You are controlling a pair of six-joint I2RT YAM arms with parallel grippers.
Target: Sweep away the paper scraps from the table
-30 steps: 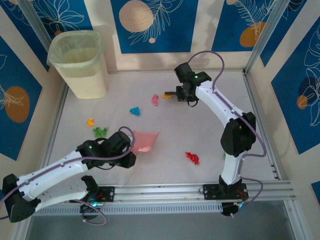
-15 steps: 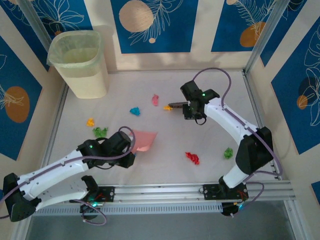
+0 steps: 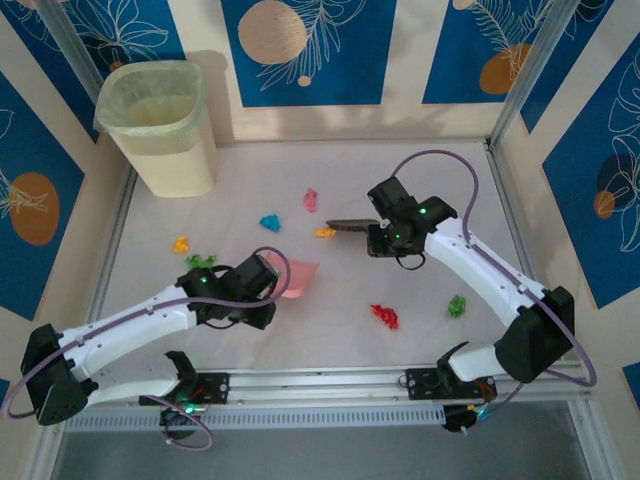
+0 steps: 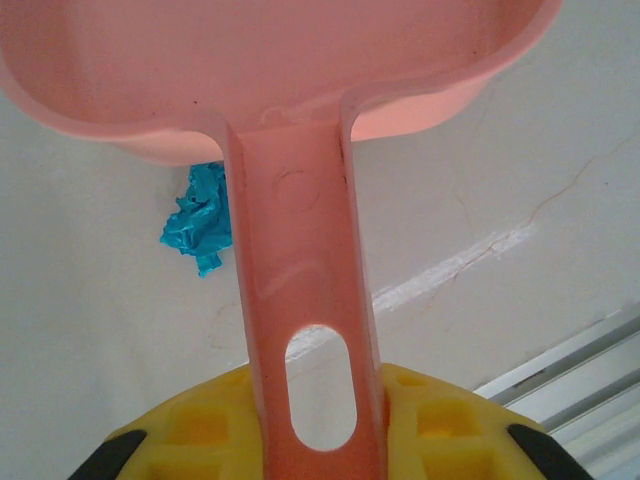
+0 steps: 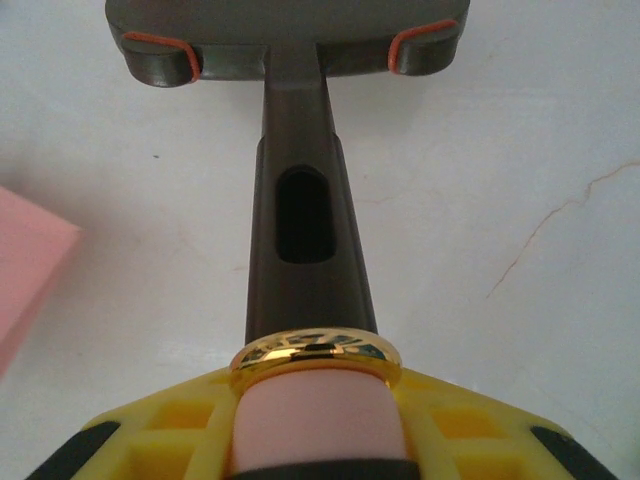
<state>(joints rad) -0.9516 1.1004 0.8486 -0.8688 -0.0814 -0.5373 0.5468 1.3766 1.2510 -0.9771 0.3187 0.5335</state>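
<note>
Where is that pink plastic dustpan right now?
In the overhead view the pink plastic dustpan is left of centre of the table, its handle clamped in the left hand, near a green paper wad.

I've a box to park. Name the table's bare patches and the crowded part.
Bare: the far right corner of the table, behind the brush; and the near strip between dustpan and red scrap. Crowded: left of centre, among the paper scraps.

From high above and behind the 2 arm bases (image 3: 190, 387): looking steeply down over the whole tabletop (image 3: 420, 280). From the left wrist: pressed close, looking along the pink dustpan (image 4: 300, 270) handle to the tabletop. From the right wrist: equally close, along the dark brush (image 5: 295, 200) handle. Shared by all 3: the dustpan.
</note>
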